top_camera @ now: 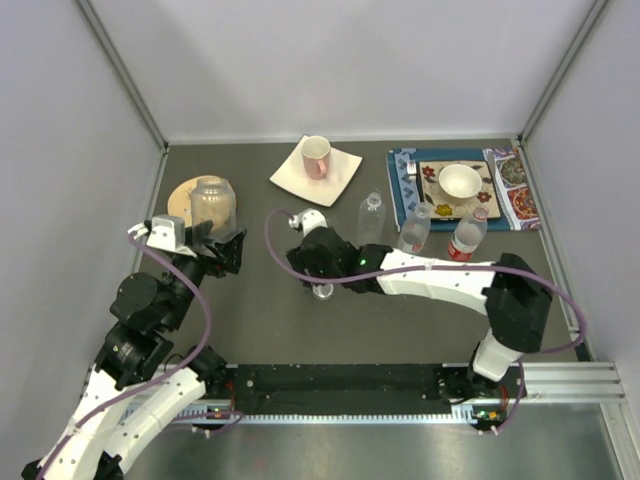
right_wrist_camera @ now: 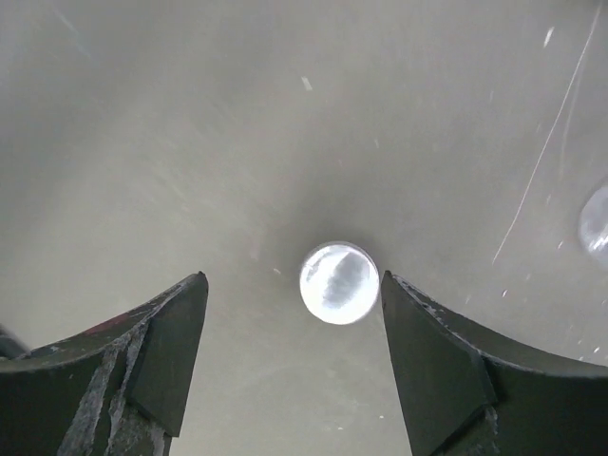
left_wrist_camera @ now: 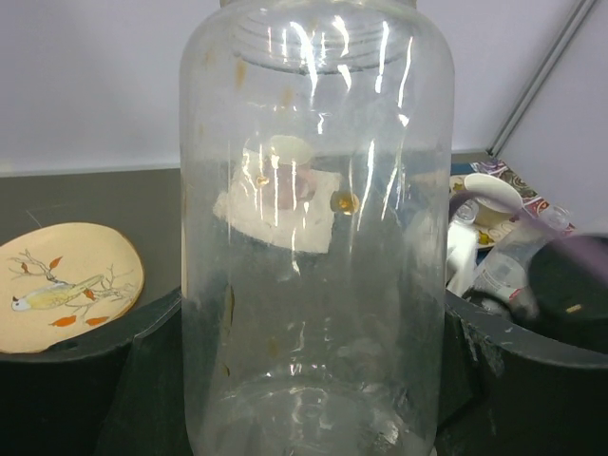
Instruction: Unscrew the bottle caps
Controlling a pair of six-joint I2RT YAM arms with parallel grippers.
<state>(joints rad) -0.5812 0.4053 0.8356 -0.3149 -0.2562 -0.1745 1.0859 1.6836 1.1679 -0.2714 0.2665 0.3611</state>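
Observation:
My left gripper is shut on the squat clear bottle, which fills the left wrist view between the dark fingers. Its threaded mouth shows no cap. The wide greyish-clear cap lies flat on the table. My right gripper hangs open over it, the cap between the fingertips, closer to the right finger. Three slim bottles stand upright at the right, all with no cap on.
A tan round plate with a bird drawing lies under and behind the squat bottle. A pink-lined mug stands on a white napkin at the back. A white bowl sits on a patterned mat at the back right.

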